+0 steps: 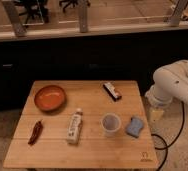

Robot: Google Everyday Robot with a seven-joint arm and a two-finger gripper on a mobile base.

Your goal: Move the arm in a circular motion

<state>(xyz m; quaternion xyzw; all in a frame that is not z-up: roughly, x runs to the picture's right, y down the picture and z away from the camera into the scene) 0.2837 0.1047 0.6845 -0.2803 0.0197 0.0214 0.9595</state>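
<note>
Camera view: wooden counter (87, 150), pale slatted planks, rectangular, small logo at the near right corner. On it:
- round orange-red bowl (50, 97), glossy, far left
- dark red dried chili pepper (35, 132), wrinkled, near left edge
- white bottle (75, 127) lying on its side, cap toward the far edge, label printed
- translucent plastic cup (111, 123), upright, right of the bottle
- blue sponge (135, 127), soft rectangular block, just beside the cup
- dark flat bar (112, 91) with a red-and-white end, far side, right of centre, lying diagonally

The arm (176, 82) is at the right edge, off the counter's right side. It is cream-white, made of thick rounded tubes with small dark dots and a bulbous joint. The upper segment comes in from the right and bends at the joint. The long axis then drops roughly vertical.

The claw (156, 114) is a slim pale tip pointing down beside the counter's right edge, near the sponge. It holds nothing visible; cannot tell if it is open or closed.

A black cable (163, 142) loops below it over the speckled floor.
</note>
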